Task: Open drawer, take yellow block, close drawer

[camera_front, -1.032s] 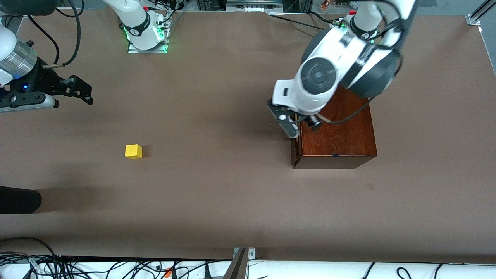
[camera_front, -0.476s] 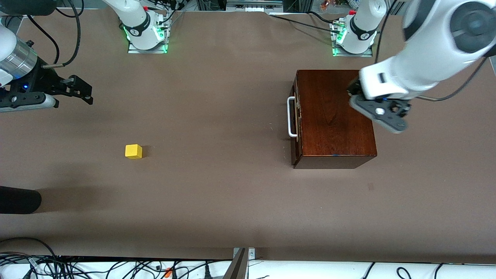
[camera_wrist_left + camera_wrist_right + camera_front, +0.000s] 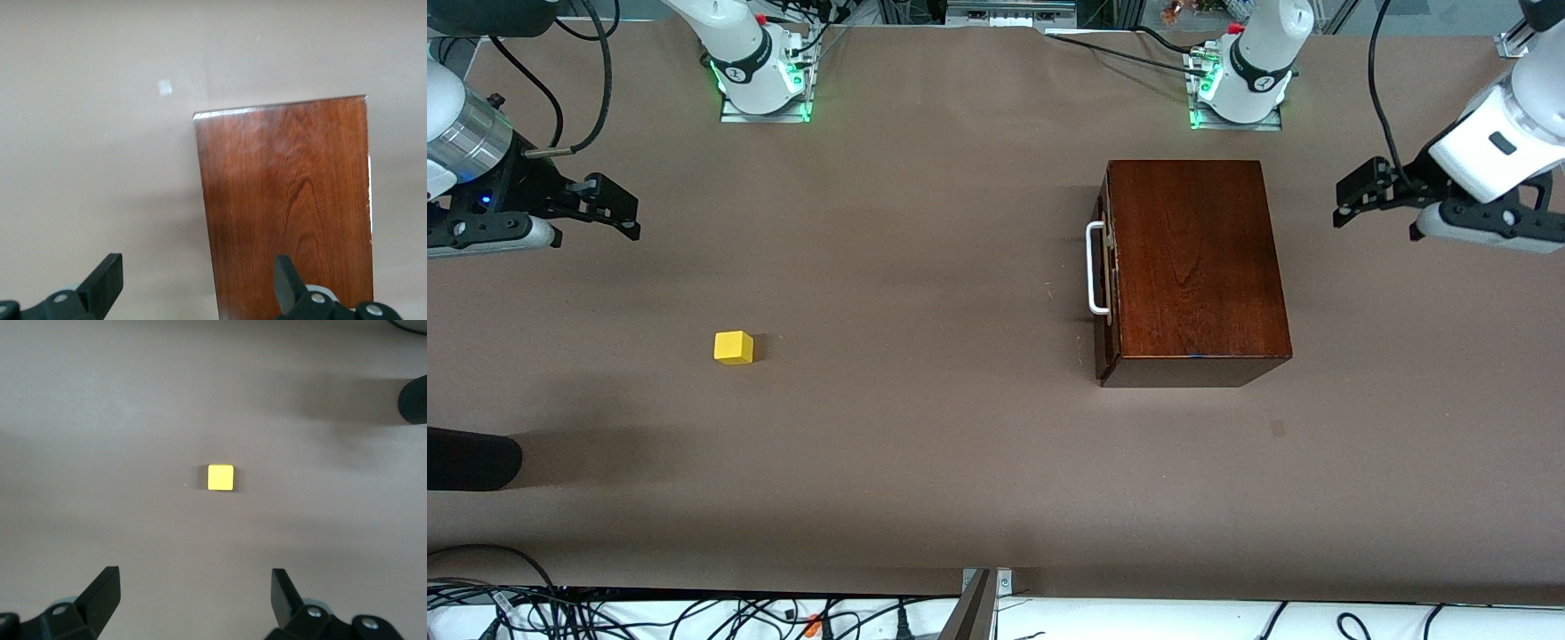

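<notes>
The glossy mahogany box stands on the table with the drawer shut. The drawer's white bar handle faces the right arm's end. The box also shows in the left wrist view. The yellow block lies on the bare table toward the right arm's end, and shows in the right wrist view. My left gripper is open and empty, up in the air over the table just past the box's edge at the left arm's end. My right gripper is open and empty, high over the table near the block.
A dark rounded object lies at the table's edge at the right arm's end, nearer the front camera than the block; it also shows in the right wrist view. Brown table surface surrounds the box and block.
My left gripper has left the drawer handle, crossed over the box top and risen toward the left arm's end. The drawer stays shut. The right arm and block have not moved.
</notes>
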Controlling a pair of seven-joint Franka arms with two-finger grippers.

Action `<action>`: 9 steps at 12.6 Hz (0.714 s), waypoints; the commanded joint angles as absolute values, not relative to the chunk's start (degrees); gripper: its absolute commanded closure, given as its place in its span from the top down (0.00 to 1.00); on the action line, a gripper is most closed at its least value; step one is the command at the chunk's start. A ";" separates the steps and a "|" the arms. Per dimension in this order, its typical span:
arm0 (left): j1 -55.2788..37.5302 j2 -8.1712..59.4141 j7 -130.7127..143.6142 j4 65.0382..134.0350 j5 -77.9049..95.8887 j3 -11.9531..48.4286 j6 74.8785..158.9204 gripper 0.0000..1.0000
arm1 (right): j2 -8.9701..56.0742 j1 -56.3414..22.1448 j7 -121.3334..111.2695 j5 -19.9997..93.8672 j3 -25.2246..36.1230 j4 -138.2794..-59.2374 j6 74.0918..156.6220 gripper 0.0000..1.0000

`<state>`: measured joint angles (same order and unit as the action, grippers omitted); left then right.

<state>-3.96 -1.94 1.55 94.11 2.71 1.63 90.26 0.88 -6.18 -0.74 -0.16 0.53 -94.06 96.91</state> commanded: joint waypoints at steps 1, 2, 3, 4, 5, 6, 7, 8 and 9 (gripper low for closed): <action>-3.78 -3.60 4.13 96.07 -0.79 3.07 89.38 1.00 | 1.58 -5.54 -1.41 0.62 0.35 -92.37 95.45 1.00; -4.21 -2.91 4.04 95.28 -0.79 3.16 88.86 1.00 | 1.50 -5.54 -1.41 0.62 0.35 -92.37 95.45 1.00; -3.87 -2.03 4.04 94.66 -0.09 3.16 88.94 1.00 | 1.49 -5.71 -1.41 0.62 0.35 -92.37 95.45 1.00; -3.61 -1.33 4.04 93.79 -0.09 3.08 88.86 1.00 | 1.58 -5.54 -1.41 0.62 0.35 -92.37 95.36 1.00; -3.69 -1.14 3.96 93.61 -0.09 3.08 88.86 1.00 | 1.58 -5.54 -1.41 0.62 0.44 -92.37 95.45 1.00; -3.69 -1.23 3.35 93.60 -0.09 3.08 88.77 1.00 | 1.58 -5.54 -1.41 0.62 0.44 -92.37 95.36 1.00; -3.69 -1.14 2.12 93.60 -0.17 3.08 88.77 1.00 | 1.58 -5.54 -1.41 0.62 0.44 -92.37 95.45 1.00; -3.69 -1.14 1.59 93.52 -0.18 3.08 88.77 1.00 | 1.58 -5.54 -1.41 0.62 0.44 -92.37 95.45 1.00; -3.69 -1.14 1.67 93.52 -0.18 3.08 88.77 1.00 | 1.58 -5.54 -1.41 0.62 0.35 -92.37 95.45 1.00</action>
